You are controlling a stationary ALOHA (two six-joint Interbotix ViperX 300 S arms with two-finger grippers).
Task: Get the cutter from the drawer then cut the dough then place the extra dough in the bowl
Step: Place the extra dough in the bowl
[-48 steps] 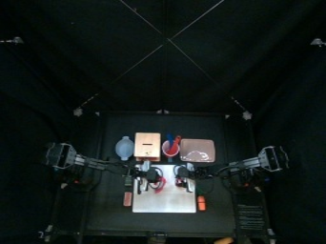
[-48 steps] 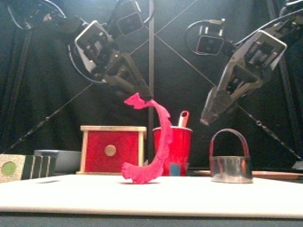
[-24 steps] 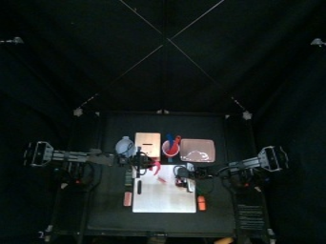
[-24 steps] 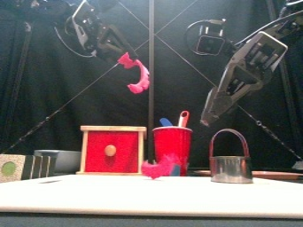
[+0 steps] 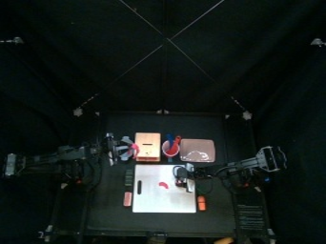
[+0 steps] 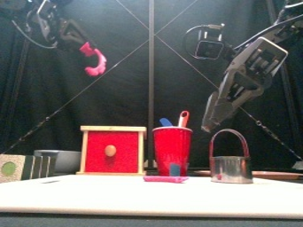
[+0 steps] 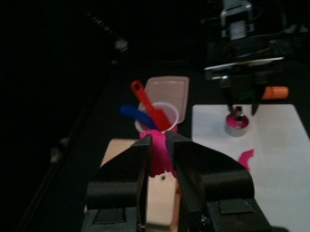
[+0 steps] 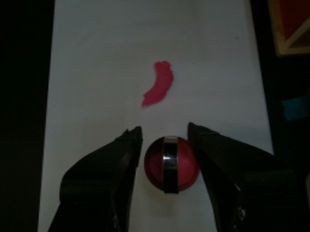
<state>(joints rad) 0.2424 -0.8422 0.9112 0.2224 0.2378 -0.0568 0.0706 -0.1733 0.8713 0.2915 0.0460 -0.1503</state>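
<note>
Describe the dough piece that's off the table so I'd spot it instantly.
Start at the wooden box, then look high up beside it, to the left arm's hand. A curled pink dough strip hangs from it; the other dough lies flat on the white board.

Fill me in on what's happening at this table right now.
The left gripper is shut on a strip of pink dough and holds it high over the table's left side, near the bowl; it has not dropped it yet. The right gripper hangs open above the cutter, which stands on the white board. A small dough scrap lies on the board.
</note>
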